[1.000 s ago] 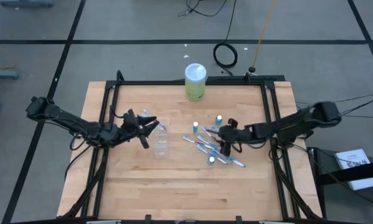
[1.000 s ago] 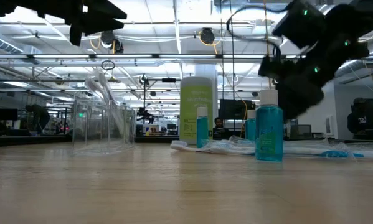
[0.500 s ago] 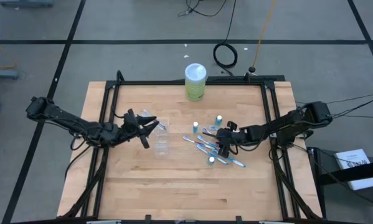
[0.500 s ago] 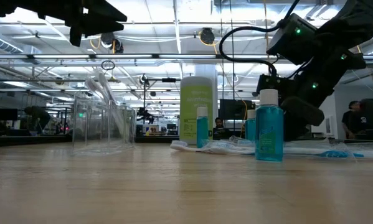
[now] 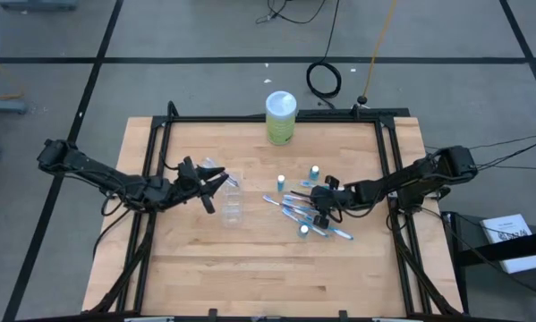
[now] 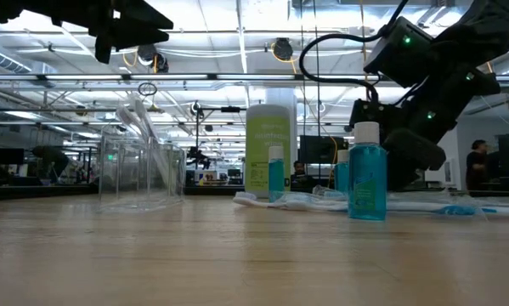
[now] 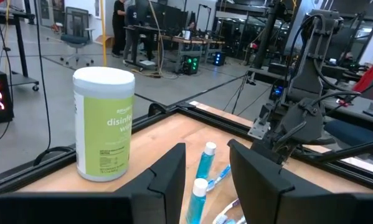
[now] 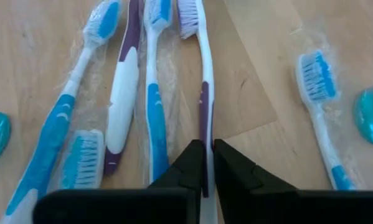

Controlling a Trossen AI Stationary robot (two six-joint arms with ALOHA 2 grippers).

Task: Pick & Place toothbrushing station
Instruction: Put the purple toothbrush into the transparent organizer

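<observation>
Purple-and-white, the slim toothbrush (image 8: 203,93) pinched between the right gripper (image 8: 205,163) fingers lies flat on the wooden table (image 5: 250,259), and the fingers are pressed together on its handle, low against the wood, likely because a flat, thin handle can only be taken from above at the sides. From the table's centre, seen from above, the right gripper (image 5: 320,202) sits toward three o'clock, in the scatter of toothbrushes (image 5: 296,211) and small teal tubes (image 5: 314,172). The clear plastic cup (image 5: 231,198) stands near nine o'clock of that scatter, apart from it, with the left gripper (image 5: 212,186) just beside it on its far side; the left fingers are held partly spread with nothing between them, so that arm seems to be waiting. At twelve o'clock, near the table's far edge, stands the green canister (image 5: 281,118), clear of the work. Lifting the brush toward the cup looks like the next move.
</observation>
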